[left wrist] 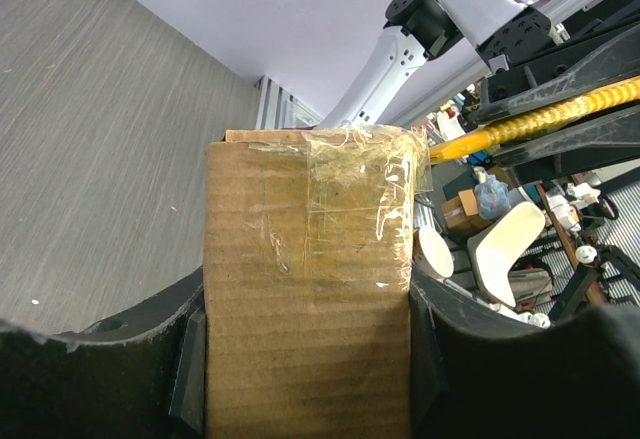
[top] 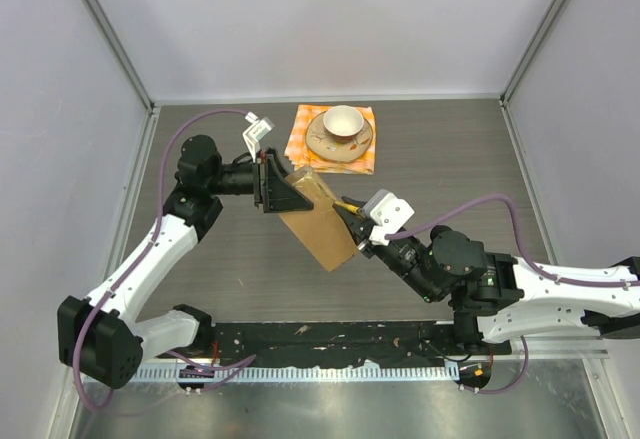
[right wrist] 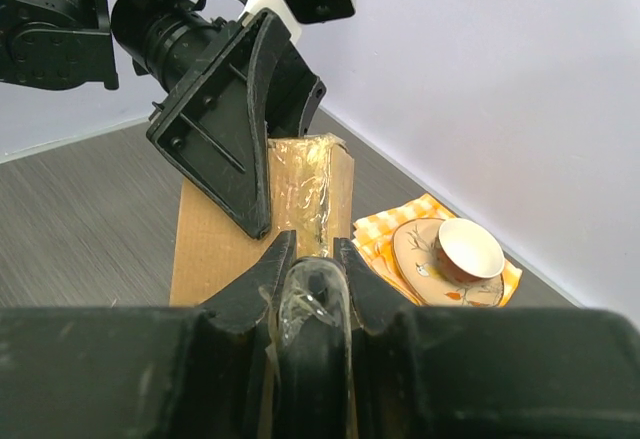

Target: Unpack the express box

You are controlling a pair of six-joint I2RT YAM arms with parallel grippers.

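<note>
The express box [top: 318, 221], flat brown cardboard with clear tape along its top edge, is held up on edge above the table. My left gripper [top: 275, 184] is shut on its far end; in the left wrist view the box [left wrist: 300, 289] fills the gap between both fingers [left wrist: 190, 359]. My right gripper [top: 352, 221] is at the box's taped edge, shut on a slim tool with a yellow ribbed shaft [left wrist: 540, 119]. In the right wrist view its jaws [right wrist: 312, 249] close round a dark rounded tip wrapped in crumpled clear tape, touching the box [right wrist: 215, 249].
A cup [top: 343, 120] on a saucer [top: 322, 144] sits on an orange checkered cloth [top: 300, 147] at the back, just behind the box. They also show in the right wrist view, the cup [right wrist: 470, 247] to the right. Pale walls enclose the table.
</note>
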